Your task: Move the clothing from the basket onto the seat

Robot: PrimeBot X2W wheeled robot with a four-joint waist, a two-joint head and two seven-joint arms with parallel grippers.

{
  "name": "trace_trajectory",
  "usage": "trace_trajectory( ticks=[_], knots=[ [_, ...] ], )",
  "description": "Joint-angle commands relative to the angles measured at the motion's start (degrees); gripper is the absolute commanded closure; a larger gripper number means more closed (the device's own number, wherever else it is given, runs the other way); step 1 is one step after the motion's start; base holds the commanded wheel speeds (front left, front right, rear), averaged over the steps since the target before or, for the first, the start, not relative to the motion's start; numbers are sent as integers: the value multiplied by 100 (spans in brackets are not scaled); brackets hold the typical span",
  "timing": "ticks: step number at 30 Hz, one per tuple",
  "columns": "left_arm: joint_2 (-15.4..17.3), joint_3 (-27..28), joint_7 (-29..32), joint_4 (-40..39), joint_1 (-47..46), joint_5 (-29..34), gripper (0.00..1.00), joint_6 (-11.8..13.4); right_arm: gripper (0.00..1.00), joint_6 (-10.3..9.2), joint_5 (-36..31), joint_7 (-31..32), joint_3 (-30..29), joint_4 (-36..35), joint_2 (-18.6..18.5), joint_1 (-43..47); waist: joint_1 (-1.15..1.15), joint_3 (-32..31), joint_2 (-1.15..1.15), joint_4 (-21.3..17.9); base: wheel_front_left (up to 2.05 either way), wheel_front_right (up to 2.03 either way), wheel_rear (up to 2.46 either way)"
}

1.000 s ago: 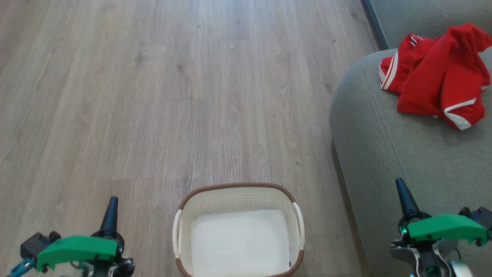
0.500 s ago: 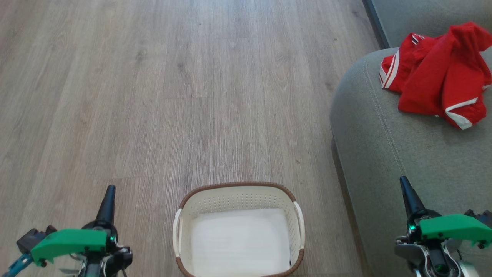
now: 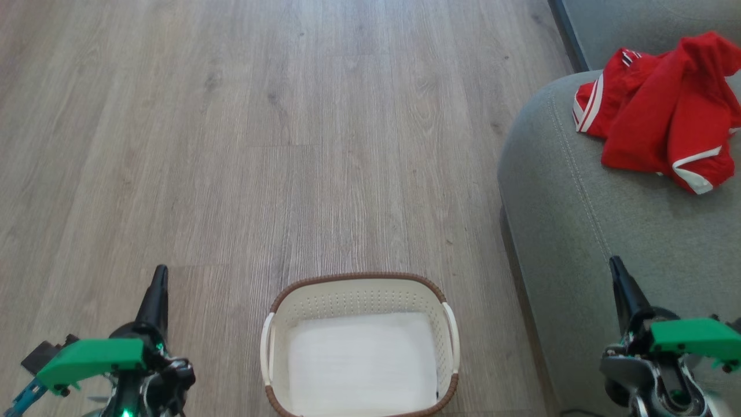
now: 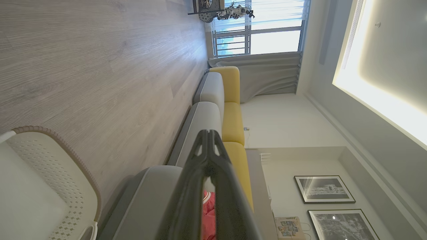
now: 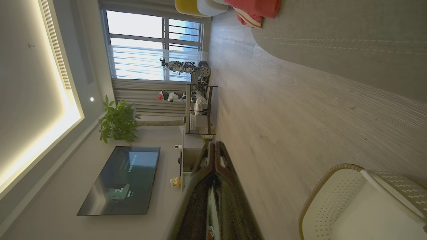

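Note:
The red clothing (image 3: pixel 660 110) lies crumpled on the grey-green seat (image 3: pixel 584 231) at the upper right, white stripe trim showing; any letters or numbers are hidden in the folds. It shows too in the right wrist view as clothing (image 5: pixel 255 8) and in the left wrist view as a red patch (image 4: pixel 208 213) behind my left fingers. The cream basket (image 3: pixel 359 301) stands on the floor at bottom centre with nothing in it but its white bottom. My left gripper (image 3: pixel 159 278) is shut, left of the basket. My right gripper (image 3: pixel 616 269) is shut, over the seat's front edge.
Wood-look floor (image 3: pixel 260 145) stretches ahead and to the left. The wrist views show a long sofa with yellow cushions (image 4: pixel 233 116), a television (image 5: pixel 123 180), a plant (image 5: pixel 118 123) and a rack by the window (image 5: pixel 198 110).
Both grippers have drifted outward and higher in the head view, the left one leftward, the right one rightward. Basket and clothing stay where they were.

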Motion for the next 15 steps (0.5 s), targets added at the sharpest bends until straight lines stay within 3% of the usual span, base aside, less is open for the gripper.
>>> trace_trajectory(
  ticks=[1, 15],
  knots=[
    [19, 261, 53, -154, -319, -142, 100, -70, 100, -1, 173, 89, 85, -241, 5, -347, 0, 2, 0, 1, 0, 0, 0],
    [-11, 341, 133, -149, -371, -393, 100, -137, 100, -1, 459, 169, 43, -262, 10, -363, 0, 10, 0, 5, 0, 0, 0]
  ],
)
